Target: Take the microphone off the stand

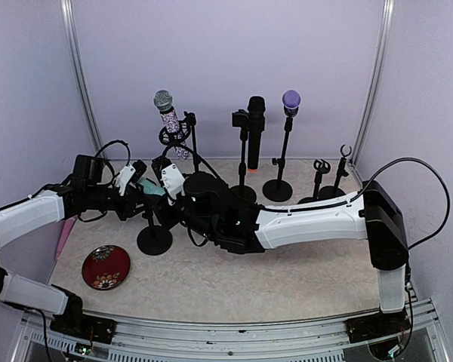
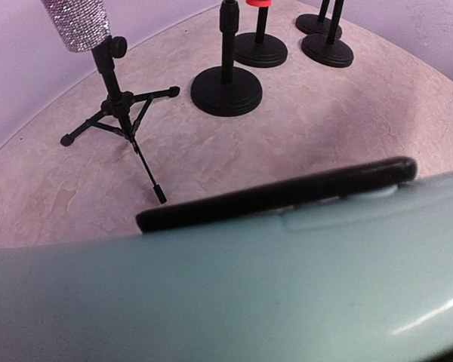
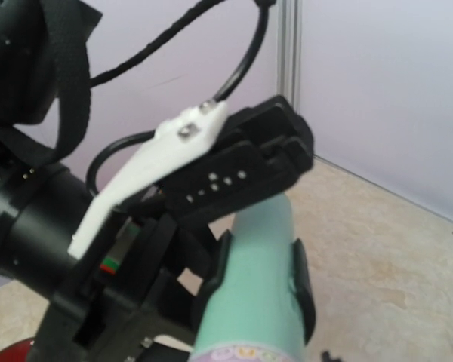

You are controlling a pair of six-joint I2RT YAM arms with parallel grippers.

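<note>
One red plate (image 1: 106,266) lies left of and nearer than the mint microphone (image 1: 154,189), which is held in the air by both grippers. The left gripper (image 1: 141,186) is clamped on it. The right gripper (image 1: 174,185) is just right of it, and its fingers are closed on the microphone too. Behind and to the right of it are three more microphones: glittery (image 1: 166,113), black (image 1: 255,113) and purple-headed (image 1: 291,100). Two bare stands (image 1: 318,179) (image 1: 340,167) are farthest right.

2 white-shelled arms (image 1: 309,222) with black joints, black cables (image 1: 430,188).

Nothing readable here tbh; closest thing is a strip of purplish marks at the bottom end of the mint-green microphone (image 3: 249,286) in the right wrist view, way too blurry and cut off to say if they're letters; the red plate (image 1: 106,266) near the table's (image 1: 287,279) front-left corner just has a flowery pattern.
</note>
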